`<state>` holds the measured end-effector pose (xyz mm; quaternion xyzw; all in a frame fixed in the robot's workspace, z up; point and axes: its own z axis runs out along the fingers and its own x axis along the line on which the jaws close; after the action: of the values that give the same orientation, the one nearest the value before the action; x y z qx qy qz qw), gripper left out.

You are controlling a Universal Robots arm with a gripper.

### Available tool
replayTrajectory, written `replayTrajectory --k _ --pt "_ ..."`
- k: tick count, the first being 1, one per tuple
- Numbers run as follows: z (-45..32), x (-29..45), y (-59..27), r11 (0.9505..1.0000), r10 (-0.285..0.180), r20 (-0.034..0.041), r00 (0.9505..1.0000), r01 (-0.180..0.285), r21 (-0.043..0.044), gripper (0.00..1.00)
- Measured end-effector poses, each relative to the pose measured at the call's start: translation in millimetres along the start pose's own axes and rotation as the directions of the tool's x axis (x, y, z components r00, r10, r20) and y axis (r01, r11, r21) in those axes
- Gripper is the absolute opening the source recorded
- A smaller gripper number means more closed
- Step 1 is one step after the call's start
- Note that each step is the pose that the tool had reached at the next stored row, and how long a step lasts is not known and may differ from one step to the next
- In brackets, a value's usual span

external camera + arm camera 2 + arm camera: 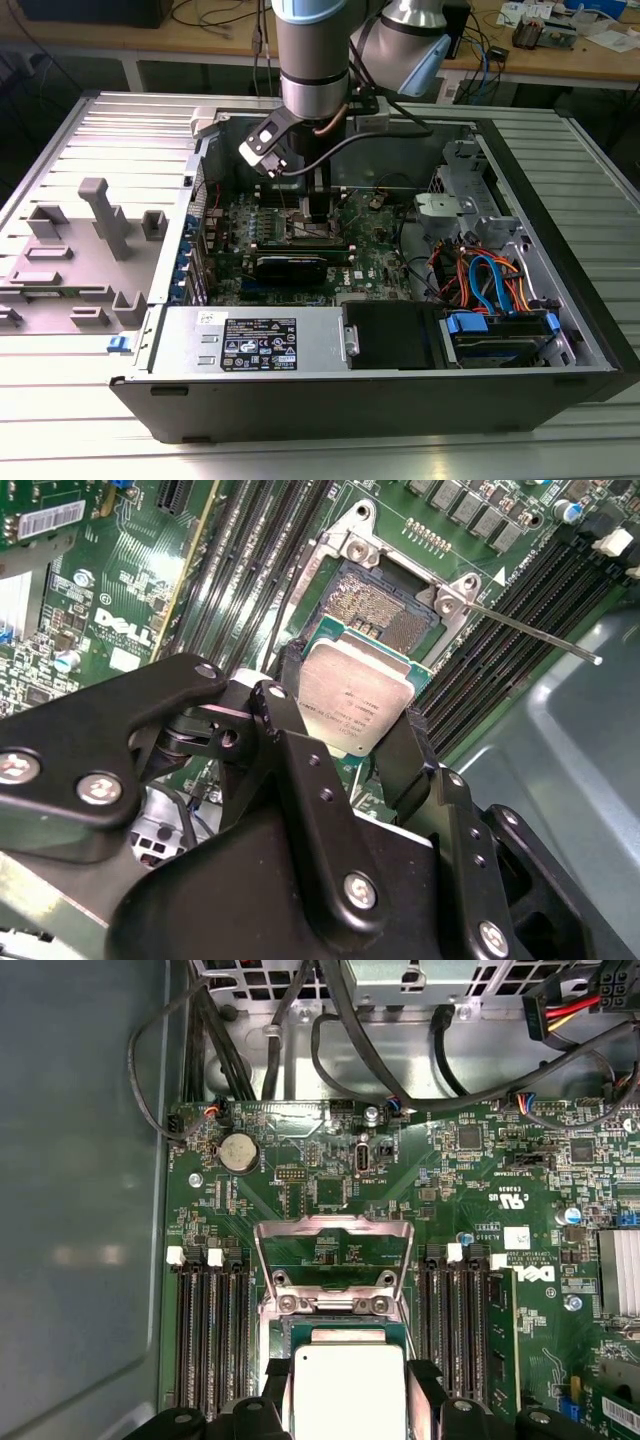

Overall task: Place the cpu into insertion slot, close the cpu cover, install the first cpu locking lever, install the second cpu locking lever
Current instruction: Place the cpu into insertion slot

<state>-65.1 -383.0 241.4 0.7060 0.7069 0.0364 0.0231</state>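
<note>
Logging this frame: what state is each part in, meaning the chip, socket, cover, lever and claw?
claw: shut on the cpu.
cpu: gripped by its edges over the insertion slot, not seated.
insertion slot: open and empty, contacts exposed.
cpu cover: swung up, open.
locking lever: unlatched, sticking out free.

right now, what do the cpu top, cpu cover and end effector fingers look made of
The cpu: dull silvery-grey metal lid, soft sheen. The cpu cover: thin bright bare metal, probably steel, glinting edges. The end effector fingers: matte black, plastic or coated metal, can't tell which.
</note>
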Motion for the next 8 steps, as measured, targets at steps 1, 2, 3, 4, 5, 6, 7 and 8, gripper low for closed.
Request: replayTrajectory --k 1,2,3,4,5,6,7,8 --pt "0.4 0.3 0.0 1.0000 0.000 -0.0001 1.0000 0.000 0.0001 0.54" --pt "1.0 0.3 -0.1 1.0000 0.000 -0.0003 1.0000 0.000 -0.0001 0.54" --pt "1.3 0.4 -0.1 1.0000 0.000 -0.0001 1.0000 0.000 0.0000 0.54" --pt "1.6 0.5 -0.1 1.0000 0.000 0.0000 1.0000 0.000 0.0001 0.54" --pt "2.0 0.6 -0.3 1.0000 0.000 -0.0001 1.0000 0.000 0.0001 0.54" --pt "2.6 0.6 -0.5 1.0000 0.000 -0.0002 1.0000 0.000 0.0001 0.54" --pt "3.2 0.8 -0.6 1.0000 0.000 -0.0001 1.0000 0.000 0.0001 0.54" --pt "3.8 1.0 -0.7 1.0000 0.000 -0.0002 1.0000 0.000 0.0001 0.54"
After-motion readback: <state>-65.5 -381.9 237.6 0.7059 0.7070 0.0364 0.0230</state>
